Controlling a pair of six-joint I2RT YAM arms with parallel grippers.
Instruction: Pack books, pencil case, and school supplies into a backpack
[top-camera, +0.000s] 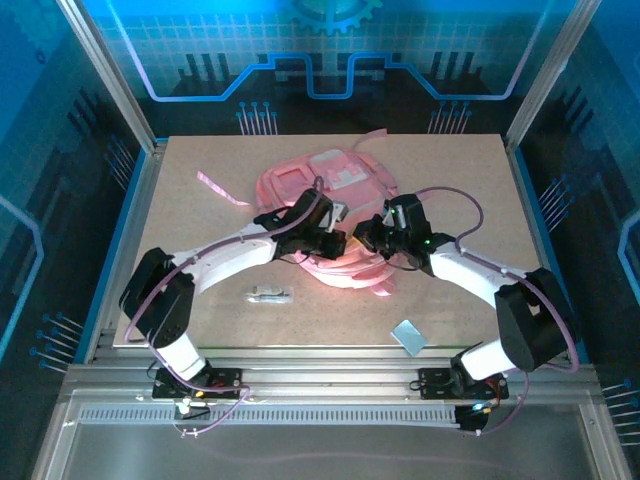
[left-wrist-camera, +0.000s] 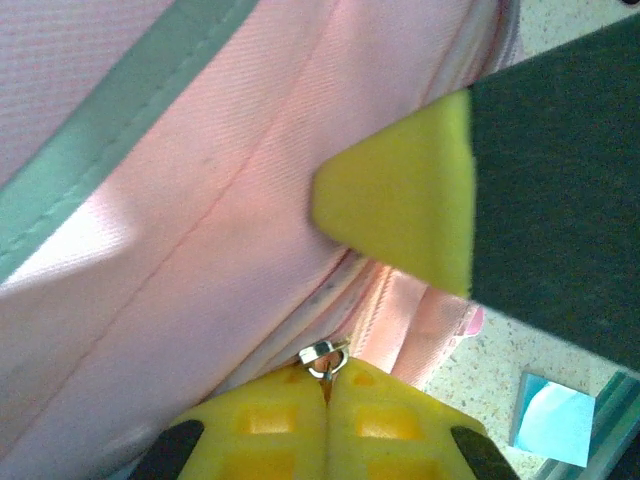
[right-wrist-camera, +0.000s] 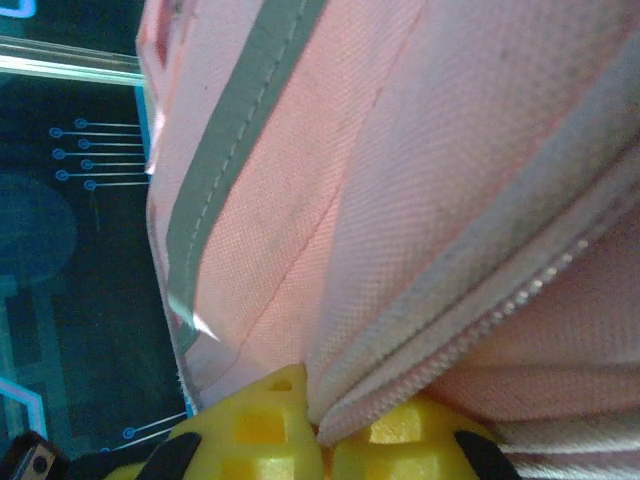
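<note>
Lying mid-surface, the large soft pink fabric backpack (top-camera: 285, 185) is held twice: left fingers (left-wrist-camera: 265, 420) pressed together on its small metal zipper pull (left-wrist-camera: 325, 357), right fingers (right-wrist-camera: 255, 425) pinching its zipper seam (right-wrist-camera: 480, 320). A pale blue flat rectangle (top-camera: 407, 335) lies near-right.

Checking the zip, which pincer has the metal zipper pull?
The left pincer: the metal pull sits at its shut tips. The right pincer pinches fabric on the backpack.

Blue-tinted light, blurred wrist close-ups, bright glare patches
</note>
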